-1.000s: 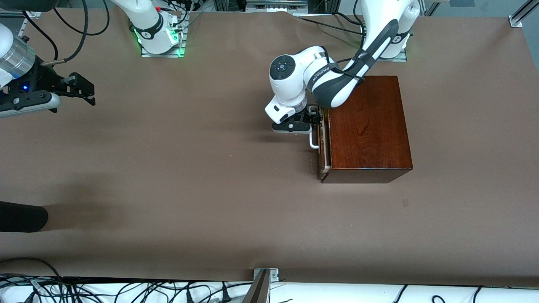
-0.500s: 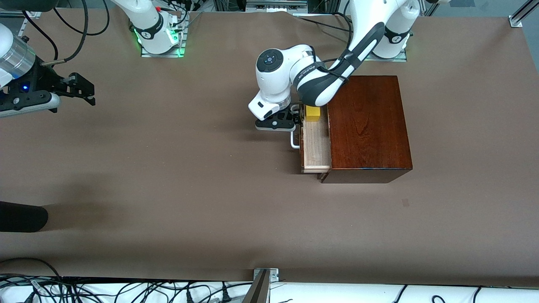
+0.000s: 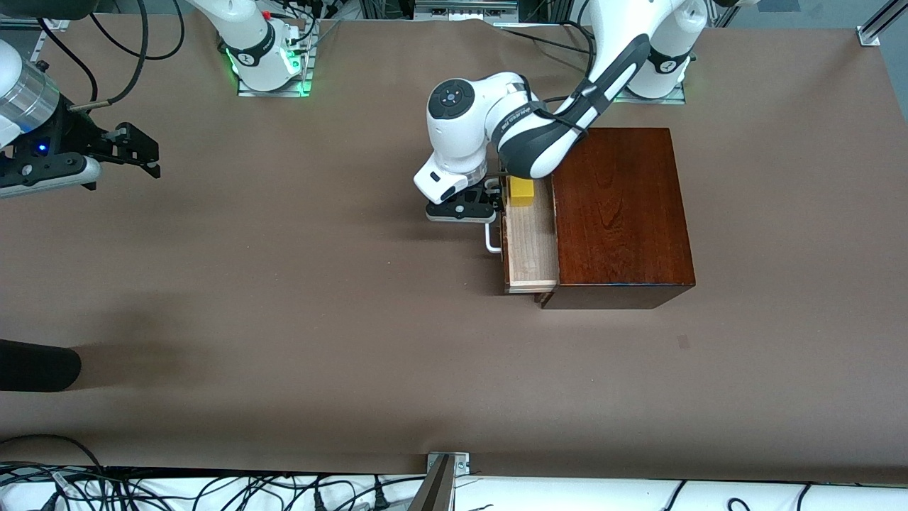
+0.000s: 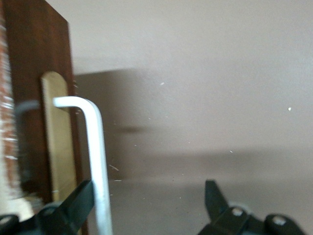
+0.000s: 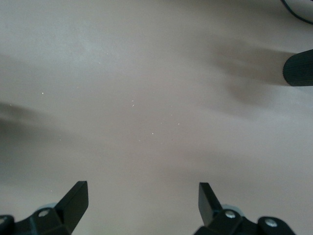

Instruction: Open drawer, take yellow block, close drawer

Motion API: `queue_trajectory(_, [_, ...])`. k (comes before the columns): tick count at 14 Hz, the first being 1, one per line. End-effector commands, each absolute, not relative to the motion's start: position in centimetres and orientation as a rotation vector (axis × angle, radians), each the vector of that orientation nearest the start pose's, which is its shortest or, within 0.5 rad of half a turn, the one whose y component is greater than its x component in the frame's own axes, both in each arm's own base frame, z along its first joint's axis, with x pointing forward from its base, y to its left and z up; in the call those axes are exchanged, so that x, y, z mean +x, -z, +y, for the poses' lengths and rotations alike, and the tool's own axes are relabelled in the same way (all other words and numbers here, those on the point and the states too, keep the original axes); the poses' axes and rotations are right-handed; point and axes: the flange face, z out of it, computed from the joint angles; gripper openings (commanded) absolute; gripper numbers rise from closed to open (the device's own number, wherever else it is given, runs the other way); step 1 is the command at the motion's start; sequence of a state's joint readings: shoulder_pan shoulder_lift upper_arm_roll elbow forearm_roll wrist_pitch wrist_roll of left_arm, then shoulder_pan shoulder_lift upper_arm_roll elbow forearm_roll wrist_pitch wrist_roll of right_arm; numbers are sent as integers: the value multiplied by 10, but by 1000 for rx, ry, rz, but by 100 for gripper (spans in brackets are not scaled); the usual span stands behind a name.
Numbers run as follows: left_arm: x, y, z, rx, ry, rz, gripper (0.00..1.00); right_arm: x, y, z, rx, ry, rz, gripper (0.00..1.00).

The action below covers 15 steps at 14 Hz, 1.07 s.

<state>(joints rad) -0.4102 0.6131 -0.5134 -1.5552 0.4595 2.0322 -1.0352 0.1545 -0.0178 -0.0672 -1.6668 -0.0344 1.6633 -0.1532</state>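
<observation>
The brown-covered table (image 3: 284, 319) carries a glossy reddish-brown wooden box (image 3: 621, 213) toward the left arm's end. Its shallow pale-wood drawer (image 3: 528, 248) stands part-way out of it, so the opening step looks all but done. The left gripper (image 3: 489, 202) sits at the white loop handle (image 3: 491, 241), jaws spread wide, one finger (image 4: 78, 205) touching the bar and not clamping it. The small bright yellow block (image 3: 522, 190) lies in the drawer's corner farthest from the front camera, just beside that gripper. Next, I'd say, comes lifting clear and drawing back from the drawer. The right gripper (image 5: 142, 203) waits open over bare table.
</observation>
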Motion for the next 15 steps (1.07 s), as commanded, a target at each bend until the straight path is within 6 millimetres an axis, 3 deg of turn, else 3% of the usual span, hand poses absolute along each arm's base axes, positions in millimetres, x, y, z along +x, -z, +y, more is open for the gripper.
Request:
queue_trajectory(1, [482,-378,-496,-2973,132,50,100,554,-602,42,-3144,30,-374,100])
queue_trajectory(3, [488,-421,-479,-2957,159,59,100,554,-602,43,-3143,30,-378,100])
queue_trajectory(5, [509,-470,-442,-3001,135,46,100,554,-601,43,-3143,28,-361,100])
queue_trajectory(7, [534,-523,-392,-3056,132,13,100,556,-599,45,-3143,26,-366,100])
queue_trajectory(10, [559,-569,-326,-3053,119,90,100,563,-586,50,-3135,4,-392,100])
queue_trajectory(13, [565,-601,-264,-3031,82,117,100,565,-582,65,-3130,2,-430,100])
queue_trajectory(15, [570,-617,-220,-3054,73,167,100,570,-567,80,-3124,-36,-448,100])
